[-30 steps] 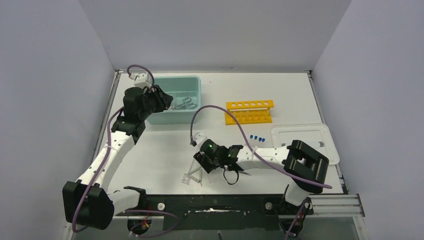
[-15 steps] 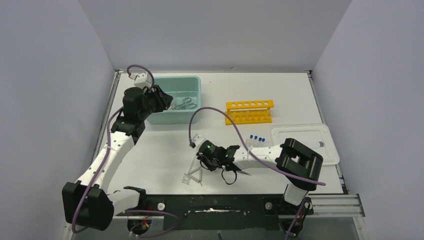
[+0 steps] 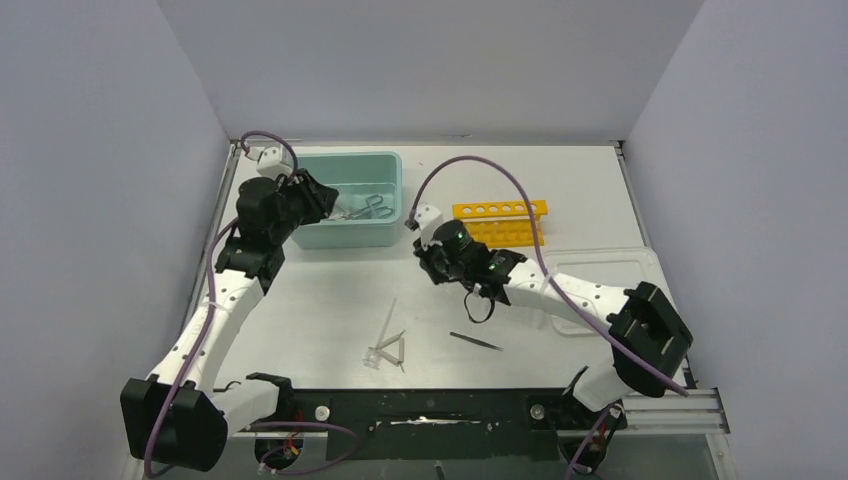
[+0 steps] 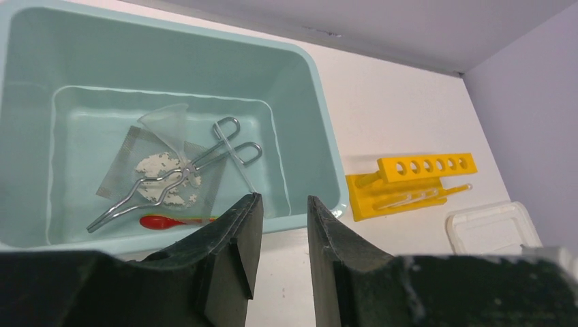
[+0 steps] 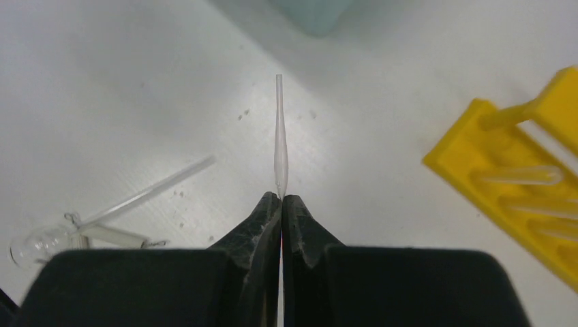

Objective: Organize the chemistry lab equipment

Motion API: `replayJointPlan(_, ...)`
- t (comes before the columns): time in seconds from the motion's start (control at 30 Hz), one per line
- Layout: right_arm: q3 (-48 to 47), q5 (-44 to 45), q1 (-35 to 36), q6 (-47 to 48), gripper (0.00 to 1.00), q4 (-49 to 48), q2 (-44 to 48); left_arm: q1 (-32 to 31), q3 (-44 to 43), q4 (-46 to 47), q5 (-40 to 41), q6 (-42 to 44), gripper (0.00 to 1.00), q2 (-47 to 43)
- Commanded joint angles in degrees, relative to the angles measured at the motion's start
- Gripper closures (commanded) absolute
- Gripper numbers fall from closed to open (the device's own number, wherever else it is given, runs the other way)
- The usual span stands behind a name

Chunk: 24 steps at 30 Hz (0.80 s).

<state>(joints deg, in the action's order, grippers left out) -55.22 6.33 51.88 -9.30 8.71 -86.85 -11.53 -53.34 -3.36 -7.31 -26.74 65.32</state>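
My right gripper (image 3: 430, 262) is shut on a clear plastic dropper (image 5: 280, 136), held above the table between the teal tub (image 3: 385, 165) and the yellow rack (image 3: 500, 222); its thin tip sticks out ahead of the fingertips (image 5: 267, 204). My left gripper (image 4: 283, 199) is open and empty, just outside the tub's near wall (image 4: 300, 102). In the tub lie metal forceps (image 4: 170, 170), a clear bag of white crumbs (image 4: 160, 167) and a red spoon (image 4: 167, 221). A clay triangle, a glass thistle tube and thin tweezers (image 3: 475, 341) lie near the front. The blue-capped tubes are hidden.
The translucent white lid (image 3: 600, 275) lies at the right, partly under my right arm. The yellow rack also shows in the right wrist view (image 5: 525, 184), close on the right of the held dropper. The thistle tube and clay triangle on the table show at the left (image 5: 109, 218).
My right gripper has risen from beside the clay triangle near the front edge and moved back toward the tub and rack with one dropper. The tweezers are now uncovered. My left arm shifted slightly.
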Motion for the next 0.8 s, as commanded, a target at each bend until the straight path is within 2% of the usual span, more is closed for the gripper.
replayJointPlan(0.0,-8.5,-5.3,-5.6,5.6,1.00,-8.0,2.3,2.0,-0.5,6.4,0.7,-2.5,0.71,-4.0)
replayJointPlan(0.17,-25.7,-12.0,-11.2,10.5,1.00,-7.9,-8.5,2.7,-2.1,5.3,-0.1,-3.2,0.71,-3.1)
replayJointPlan(0.33,-44.8,-16.2,-12.4,13.8,1.00,-4.8,-20.6,3.1,1.0,8.6,3.1,-4.4,0.75,-7.3)
replayJointPlan(0.57,-54.5,-25.1,-12.9,12.8,1.00,-9.4,-29.1,3.2,0.7,6.8,3.6,-3.0,0.75,-6.1)
replayJointPlan(0.77,-54.1,-27.2,-13.4,11.0,0.99,-11.4,-34.0,3.5,1.2,7.1,2.7,-2.8,0.75,-5.4)
